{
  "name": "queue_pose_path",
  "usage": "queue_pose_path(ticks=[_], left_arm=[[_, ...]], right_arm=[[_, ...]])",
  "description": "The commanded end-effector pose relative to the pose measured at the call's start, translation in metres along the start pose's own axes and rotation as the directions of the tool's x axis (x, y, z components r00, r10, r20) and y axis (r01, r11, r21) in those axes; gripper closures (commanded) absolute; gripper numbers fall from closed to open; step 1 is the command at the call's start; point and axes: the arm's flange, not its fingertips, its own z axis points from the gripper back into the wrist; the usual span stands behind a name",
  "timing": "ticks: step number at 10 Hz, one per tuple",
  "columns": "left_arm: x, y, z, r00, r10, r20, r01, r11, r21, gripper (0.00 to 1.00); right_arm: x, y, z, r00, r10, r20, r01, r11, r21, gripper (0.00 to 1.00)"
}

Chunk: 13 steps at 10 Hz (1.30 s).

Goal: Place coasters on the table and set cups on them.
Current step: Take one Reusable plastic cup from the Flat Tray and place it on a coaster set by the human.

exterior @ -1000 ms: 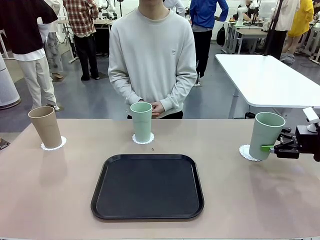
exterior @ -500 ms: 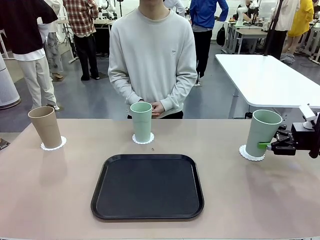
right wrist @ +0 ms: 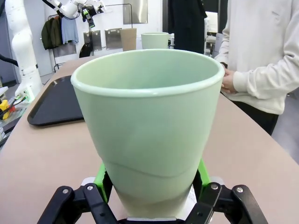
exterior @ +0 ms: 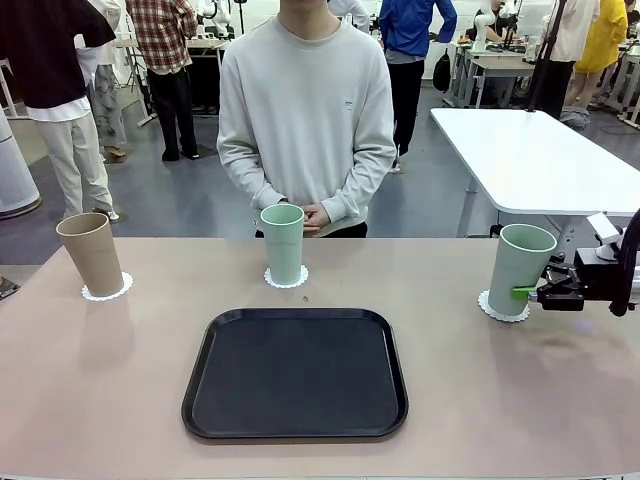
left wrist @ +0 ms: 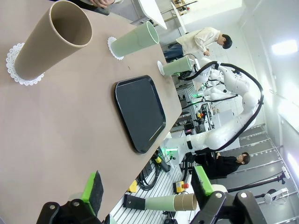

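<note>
1. At the table's (exterior: 120,380) far left, the tan cup (exterior: 91,254) sits on a lacy coaster (exterior: 106,293), leaning slightly. Left wrist view shows the same cup (left wrist: 51,42) on its coaster (left wrist: 16,65).
2. Left gripper (left wrist: 147,191) is released, jaws wide, nothing between the green pads, hovering above the table's near-left area.
3. Center near edge: black tray (exterior: 295,373), flat on the table, nothing in it.
4. Center far edge: mint cup (exterior: 283,243) upright on the middle coaster (exterior: 286,279), just beyond the tray. A person (exterior: 305,110) stands right behind it, hands clasped together near the cup's rim.
5. Right side: second mint cup (exterior: 521,268) on the right coaster (exterior: 503,306), tilted a bit, base over the doily; can't tell if it's fully seated.
6. Right gripper (exterior: 530,292) is clamped on that cup low on its body, green pads on either side. Right wrist view confirms it: cup (right wrist: 149,126) fills the space between the pads, gripper (right wrist: 150,184) squeezing near the base.
7. White table (exterior: 530,160) stands behind, far right, off the work surface.
</note>
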Motion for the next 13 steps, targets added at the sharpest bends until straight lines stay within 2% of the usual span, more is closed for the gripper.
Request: queue_pose_path(ticks=[1,13], left_arm=[[0.001,-0.003,0.001,1.000,0.005,0.010,-0.005,1.000,-0.011,0.00],[0.001,-0.003,0.001,1.000,0.005,0.010,-0.005,1.000,-0.011,0.00]], right_arm=[[-0.002,-0.012,0.005,0.999,-0.034,0.025,0.035,0.999,-0.023,0.18],[-0.012,-0.025,-0.003,0.995,-0.095,0.037,0.096,0.994,-0.043,0.18]])
